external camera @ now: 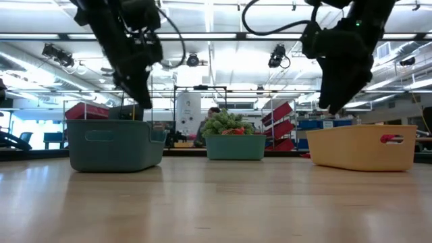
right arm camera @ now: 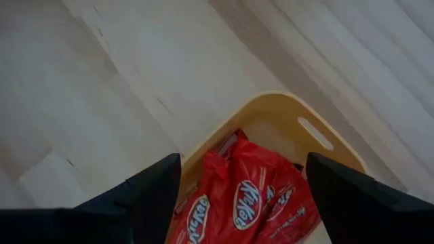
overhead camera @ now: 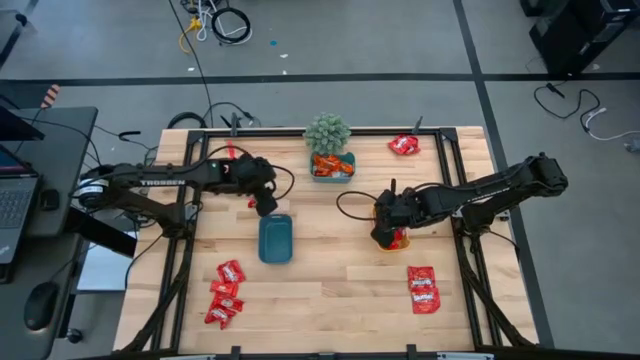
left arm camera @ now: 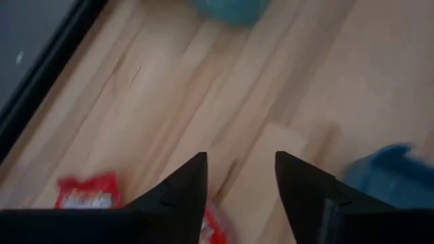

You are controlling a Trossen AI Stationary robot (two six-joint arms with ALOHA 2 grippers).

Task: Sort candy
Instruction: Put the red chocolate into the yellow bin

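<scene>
My left gripper (overhead camera: 266, 206) hangs open and empty just past the far end of the teal tray (overhead camera: 275, 240), over bare wood. Two red candy packets (left arm camera: 88, 193) lie on the table below it; one shows partly between the fingers (left arm camera: 215, 224). My right gripper (overhead camera: 385, 226) hangs open and empty over the yellow tray (right arm camera: 271, 108), which holds several red candy packets (right arm camera: 244, 200). In the low view the left gripper (external camera: 138, 94) is above the teal tray (external camera: 115, 145), and the right gripper (external camera: 336, 98) is above the yellow tray (external camera: 364, 147).
Red candy piles lie at the near left (overhead camera: 225, 292), near right (overhead camera: 423, 288) and far right (overhead camera: 404, 145). A blue tray with orange candy (overhead camera: 332, 166) stands at the far middle beside a green potted plant (overhead camera: 328, 132). The table's black frame (overhead camera: 190, 200) runs along its sides.
</scene>
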